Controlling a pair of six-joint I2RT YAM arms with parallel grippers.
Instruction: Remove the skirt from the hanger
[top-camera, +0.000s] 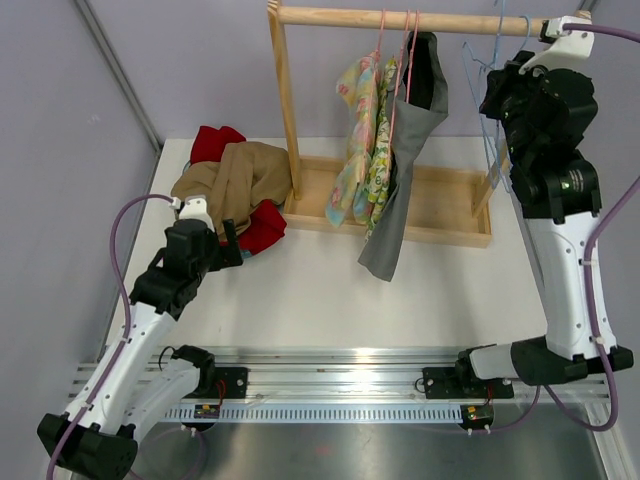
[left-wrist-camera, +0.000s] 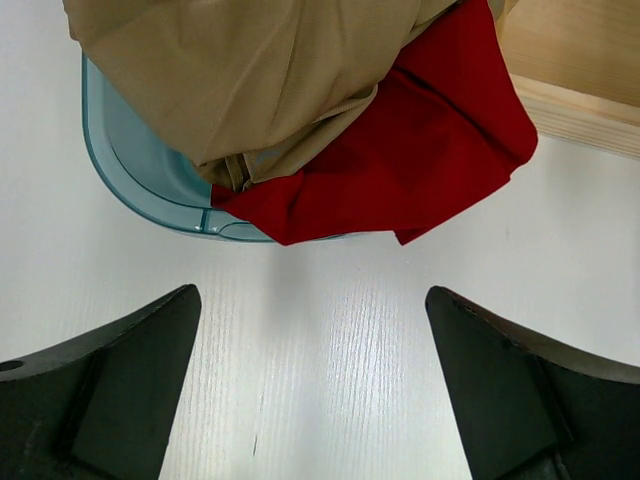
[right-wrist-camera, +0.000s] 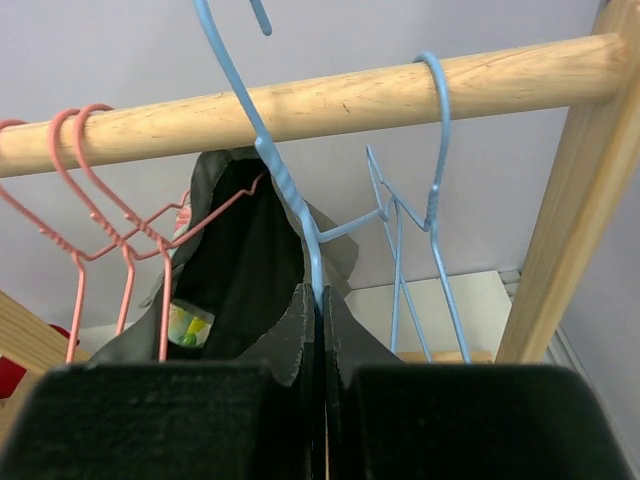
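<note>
A dark grey skirt (top-camera: 405, 170) hangs from a pink hanger (top-camera: 408, 45) on the wooden rail (top-camera: 400, 18), next to two floral garments (top-camera: 362, 140) on pink hangers. In the right wrist view the skirt (right-wrist-camera: 240, 270) sits behind my fingers. My right gripper (right-wrist-camera: 320, 295) is shut on the neck of a bare blue wire hanger (right-wrist-camera: 270, 160), high at the rail's right end (top-camera: 497, 88). Its hook rises in front of the rail. My left gripper (left-wrist-camera: 310, 300) is open and empty, low over the table (top-camera: 232, 245).
A heap of tan cloth (top-camera: 235, 175) and red cloth (top-camera: 262, 228) lies in a teal basin (left-wrist-camera: 130, 170) left of the rack. A second blue hanger (right-wrist-camera: 435, 130) hangs on the rail by the right post (right-wrist-camera: 570, 190). The rack's wooden base tray (top-camera: 440, 232) lies below.
</note>
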